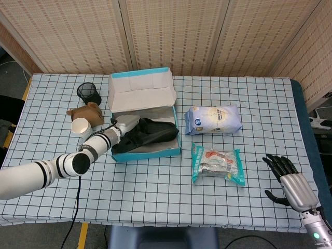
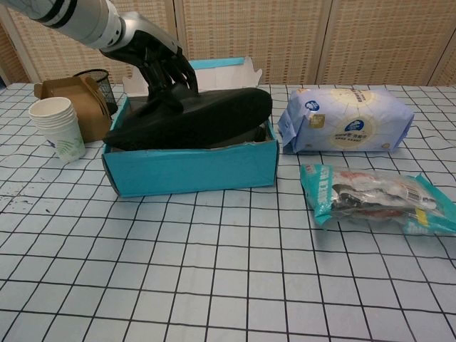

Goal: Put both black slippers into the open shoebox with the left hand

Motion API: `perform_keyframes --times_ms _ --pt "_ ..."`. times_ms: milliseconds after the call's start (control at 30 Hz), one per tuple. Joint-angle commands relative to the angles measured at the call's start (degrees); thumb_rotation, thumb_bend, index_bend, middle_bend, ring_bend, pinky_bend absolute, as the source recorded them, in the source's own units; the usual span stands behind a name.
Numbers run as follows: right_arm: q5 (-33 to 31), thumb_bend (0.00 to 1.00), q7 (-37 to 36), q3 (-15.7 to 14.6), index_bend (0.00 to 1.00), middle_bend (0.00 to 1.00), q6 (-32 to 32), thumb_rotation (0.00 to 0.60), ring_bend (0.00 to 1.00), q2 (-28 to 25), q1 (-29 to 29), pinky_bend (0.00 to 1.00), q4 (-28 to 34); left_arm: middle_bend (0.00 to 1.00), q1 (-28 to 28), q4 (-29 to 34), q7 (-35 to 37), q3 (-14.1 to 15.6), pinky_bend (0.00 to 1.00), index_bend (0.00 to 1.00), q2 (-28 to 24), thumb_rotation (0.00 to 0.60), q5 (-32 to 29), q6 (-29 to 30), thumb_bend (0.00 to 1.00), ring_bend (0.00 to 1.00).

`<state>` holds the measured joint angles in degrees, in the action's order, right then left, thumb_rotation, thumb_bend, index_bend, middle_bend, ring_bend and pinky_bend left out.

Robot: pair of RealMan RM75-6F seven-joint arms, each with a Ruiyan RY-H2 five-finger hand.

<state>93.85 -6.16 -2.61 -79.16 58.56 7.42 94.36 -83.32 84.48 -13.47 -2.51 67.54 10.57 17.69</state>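
Note:
The open teal shoebox point(image 1: 148, 152) point(image 2: 192, 169) stands left of centre, its lid raised at the back. My left hand point(image 1: 126, 126) point(image 2: 158, 60) grips a black slipper point(image 1: 150, 134) point(image 2: 192, 117) that lies low across the top of the box, its left end over the box's left wall. The other black slipper is mostly hidden beneath it inside the box. My right hand point(image 1: 290, 181) rests with fingers spread and nothing in it at the table's near right corner, seen only in the head view.
A stack of paper cups point(image 1: 80, 126) point(image 2: 60, 127), a brown cardboard carton point(image 1: 87, 112) point(image 2: 77, 105) and a black mesh pen holder point(image 1: 89, 93) point(image 2: 101, 82) stand left of the box. A white-blue bag point(image 1: 213, 119) point(image 2: 345, 121) and a teal snack packet point(image 1: 218, 164) point(image 2: 374, 197) lie to its right.

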Motion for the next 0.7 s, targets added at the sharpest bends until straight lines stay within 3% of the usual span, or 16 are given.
perform_keyframes --times_ms 33,233,400,700 --pt "-0.1 0.18 0.0 0.0 0.00 0.00 0.0 0.600 0.00 0.0 0.0 0.00 0.0 0.49 -1.2 -1.5 1.8 1.9 0.52 0.36 0.4 0.600 0.7 -1.7 0.44 0.48" --pt "-0.5 0.18 0.1 0.2 0.00 0.00 0.3 0.600 0.00 0.1 0.1 0.00 -0.1 0.50 -2.9 -4.9 6.9 4.5 0.51 0.37 1.5 0.600 2.3 -9.1 0.44 0.48" --pt "-0.7 0.18 0.3 0.2 0.00 0.00 0.1 0.600 0.00 0.1 0.1 0.00 -0.1 0.51 -1.6 -8.6 10.7 3.2 0.50 0.38 3.6 0.600 7.7 -13.4 0.45 0.48" --pt "-1.2 0.18 0.5 0.4 0.00 0.00 0.2 0.600 0.00 0.2 0.1 0.00 -0.1 0.50 0.3 -14.5 16.3 2.6 0.50 0.37 7.8 0.600 15.8 -15.5 0.45 0.47"
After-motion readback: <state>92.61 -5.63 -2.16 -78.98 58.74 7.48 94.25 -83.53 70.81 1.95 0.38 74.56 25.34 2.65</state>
